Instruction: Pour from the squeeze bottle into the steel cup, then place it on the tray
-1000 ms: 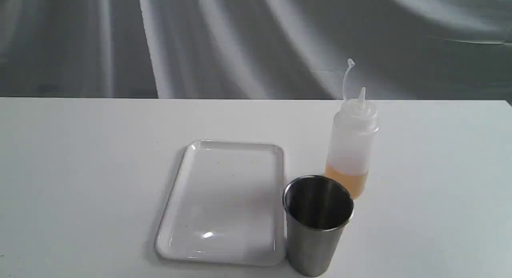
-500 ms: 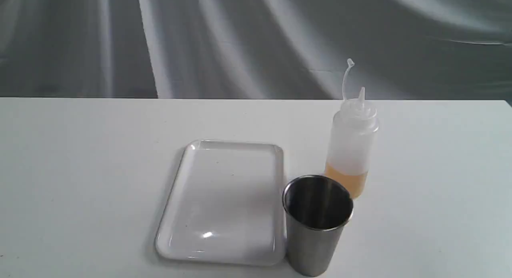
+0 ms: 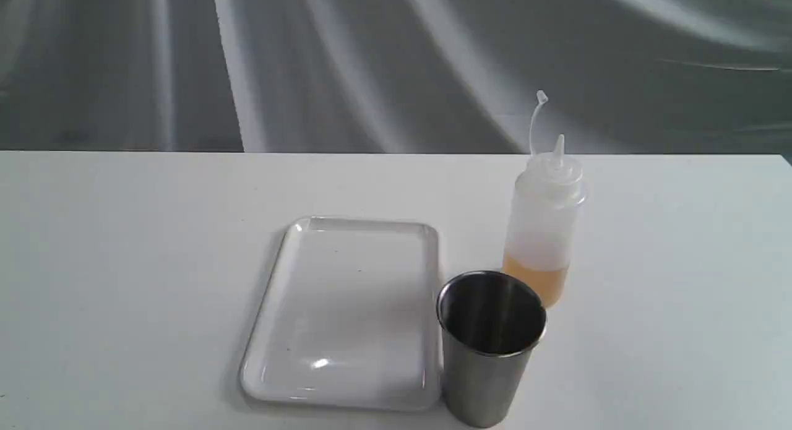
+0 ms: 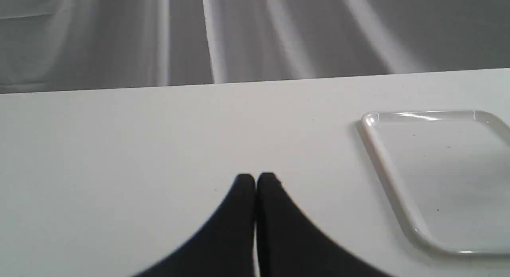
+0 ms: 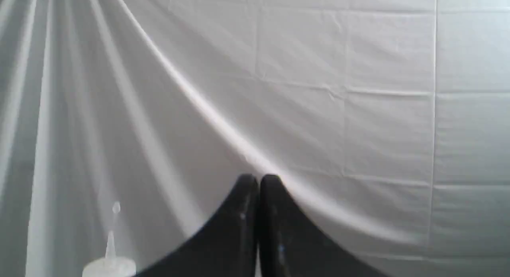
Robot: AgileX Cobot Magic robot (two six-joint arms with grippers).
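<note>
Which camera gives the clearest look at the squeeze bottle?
The exterior view: the squeeze bottle stands upright, nearly whole, just behind the steel cup, with amber liquid visible at its base. The right wrist view catches only its lid top and nozzle. The left wrist view shows none of it.

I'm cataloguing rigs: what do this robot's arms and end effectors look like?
The left end effector shows two matte black fingers, curving to narrow rounded tips. The right end effector matches, with pale specks. No cables or markings show; the rest is unseen.
</note>
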